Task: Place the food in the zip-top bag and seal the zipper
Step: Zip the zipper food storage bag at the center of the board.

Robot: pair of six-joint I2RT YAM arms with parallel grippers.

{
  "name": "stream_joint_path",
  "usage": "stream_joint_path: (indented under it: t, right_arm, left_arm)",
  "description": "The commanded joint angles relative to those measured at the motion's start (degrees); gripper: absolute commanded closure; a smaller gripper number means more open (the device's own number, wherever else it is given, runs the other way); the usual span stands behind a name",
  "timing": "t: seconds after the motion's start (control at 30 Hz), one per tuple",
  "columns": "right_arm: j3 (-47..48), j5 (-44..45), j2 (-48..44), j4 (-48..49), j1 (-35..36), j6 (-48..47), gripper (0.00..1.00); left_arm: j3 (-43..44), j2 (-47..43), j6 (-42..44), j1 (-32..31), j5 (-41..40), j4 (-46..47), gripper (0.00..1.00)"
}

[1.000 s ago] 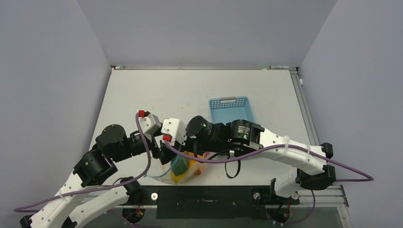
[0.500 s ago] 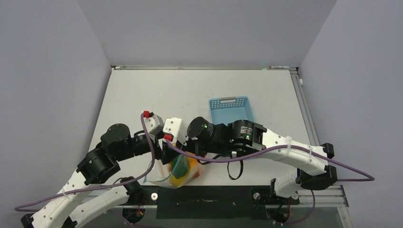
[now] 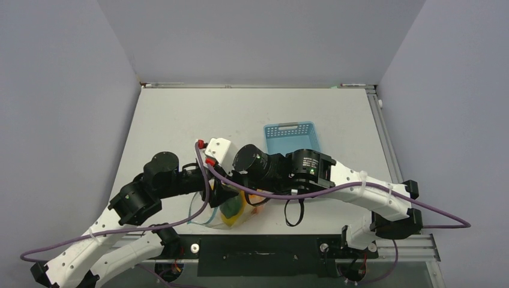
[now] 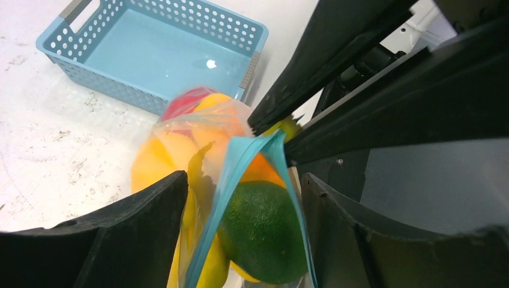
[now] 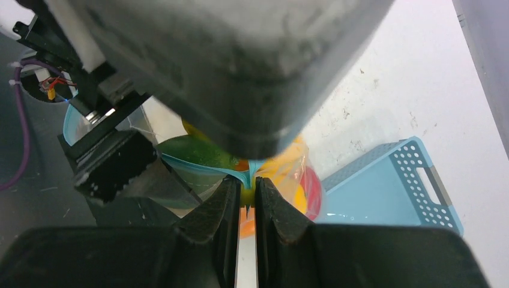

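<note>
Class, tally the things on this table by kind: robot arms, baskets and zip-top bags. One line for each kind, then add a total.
Robot arms: 2
Basket: 1
Zip-top bag: 1
Total: 4

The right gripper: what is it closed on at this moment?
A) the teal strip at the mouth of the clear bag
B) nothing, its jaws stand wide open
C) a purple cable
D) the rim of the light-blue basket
A: in the right wrist view, the right gripper has its fingers pinched together on the teal zipper of the zip-top bag.
</note>
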Motion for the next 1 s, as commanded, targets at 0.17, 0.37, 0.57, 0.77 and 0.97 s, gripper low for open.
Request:
stream_joint_path:
  t: [0.17, 0.37, 0.57, 0.77, 0.97]
  right_arm:
    - [2.83, 4.35, 0.62, 4.57, 0.43, 2.85, 0.95]
    - [2.07, 4.14, -0.66, 4.33, 0.46, 2.78, 0.95]
    - [1.3, 2.8, -2.07, 3.66, 0.44, 2.23, 0.95]
    - [-0.91, 0.99, -3.38, 4.96, 0.39, 1.39, 0.89]
    - [-6.53, 0.35, -8.1, 10.34, 0.47, -0.89, 0.6]
  left_arm:
    - [-0.11, -1.46, 0.6, -0.11, 0.88, -0.48, 0.45]
    - [-0.08, -2.79, 1.99, -0.11, -0.18, -2.56, 0.65]
    - [0.19, -3.12, 2.97, -0.14, -0.65, -3.89, 0.8]
    - [0.29, -3.05, 3.17, -0.17, 1.29, -3.21, 1.0]
    - [-0.28, -3.4, 2.68, -0.19, 2.75, -1.67, 1.0]
